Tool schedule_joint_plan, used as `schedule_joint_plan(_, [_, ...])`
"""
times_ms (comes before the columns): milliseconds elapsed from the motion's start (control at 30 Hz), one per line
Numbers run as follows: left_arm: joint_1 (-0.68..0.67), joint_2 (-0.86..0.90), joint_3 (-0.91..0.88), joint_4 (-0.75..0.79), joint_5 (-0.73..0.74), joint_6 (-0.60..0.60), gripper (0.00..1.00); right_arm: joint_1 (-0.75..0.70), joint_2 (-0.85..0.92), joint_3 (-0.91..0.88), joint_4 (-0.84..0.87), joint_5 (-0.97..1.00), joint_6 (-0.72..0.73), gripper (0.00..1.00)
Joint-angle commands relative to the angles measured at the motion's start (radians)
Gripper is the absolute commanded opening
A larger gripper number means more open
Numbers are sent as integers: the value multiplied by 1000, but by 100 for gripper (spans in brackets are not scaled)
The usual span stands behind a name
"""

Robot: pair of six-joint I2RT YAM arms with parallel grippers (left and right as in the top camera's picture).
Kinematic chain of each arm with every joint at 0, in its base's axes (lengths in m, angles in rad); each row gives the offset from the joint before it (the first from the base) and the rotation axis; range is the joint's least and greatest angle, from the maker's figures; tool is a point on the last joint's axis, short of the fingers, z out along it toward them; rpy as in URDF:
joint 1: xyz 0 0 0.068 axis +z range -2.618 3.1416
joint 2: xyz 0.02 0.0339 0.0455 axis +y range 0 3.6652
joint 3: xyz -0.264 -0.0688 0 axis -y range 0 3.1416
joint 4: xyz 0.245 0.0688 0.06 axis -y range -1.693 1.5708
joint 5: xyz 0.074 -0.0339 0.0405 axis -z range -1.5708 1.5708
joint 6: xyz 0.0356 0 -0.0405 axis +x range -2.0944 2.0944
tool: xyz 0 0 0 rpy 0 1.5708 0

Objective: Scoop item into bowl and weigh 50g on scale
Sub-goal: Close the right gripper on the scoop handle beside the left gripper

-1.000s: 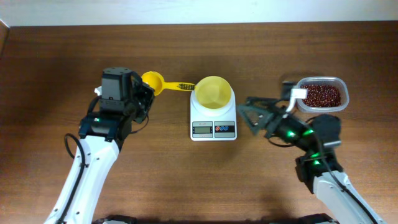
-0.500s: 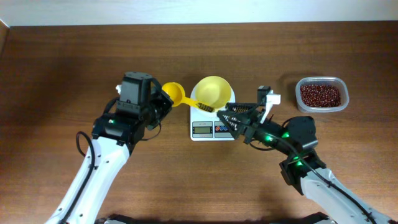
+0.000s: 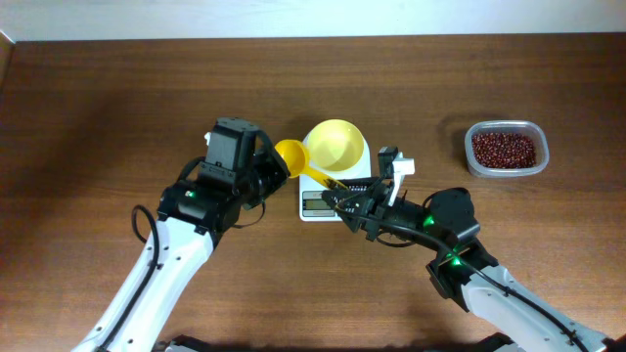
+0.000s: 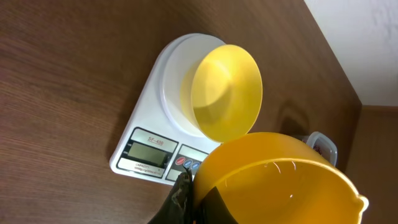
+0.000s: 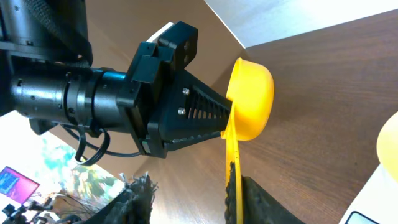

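Note:
My left gripper (image 3: 279, 161) is shut on the rim of the yellow scoop (image 3: 290, 154), holding its cup just left of the pale yellow bowl (image 3: 337, 145). The bowl stands empty on the white scale (image 3: 311, 196). The scoop's handle (image 5: 235, 180) slants over the scale's front and passes between the jaws of my right gripper (image 3: 337, 200). It lies against one finger (image 5: 258, 199), and the other finger (image 5: 140, 196) stands well apart. The item, red-brown beans (image 3: 504, 149), sits in a clear tub far right. In the left wrist view the scoop (image 4: 280, 180) fills the lower right, with the bowl (image 4: 227, 90) and scale (image 4: 146, 149) beyond.
The clear plastic tub (image 3: 473, 164) stands at the right, apart from both arms. My right arm (image 3: 450, 220) reaches in from the lower right over the scale's buttons. Bare brown tabletop (image 3: 98, 117) surrounds everything.
My right arm swung left from the tub to the scale's front and its jaws narrowed around the scoop handle. My left arm carried the scoop rightward toward the bowl.

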Motion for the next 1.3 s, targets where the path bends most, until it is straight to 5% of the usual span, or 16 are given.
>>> schedule_joint_plan(0, [-27,-11,16,-2,8,23,0,15,5,8,10,-2,-13,41])
schedule_joint_plan(1267, [-73,-11,15,-16,35,23,0,15,5,8,-29,62,-12,20])
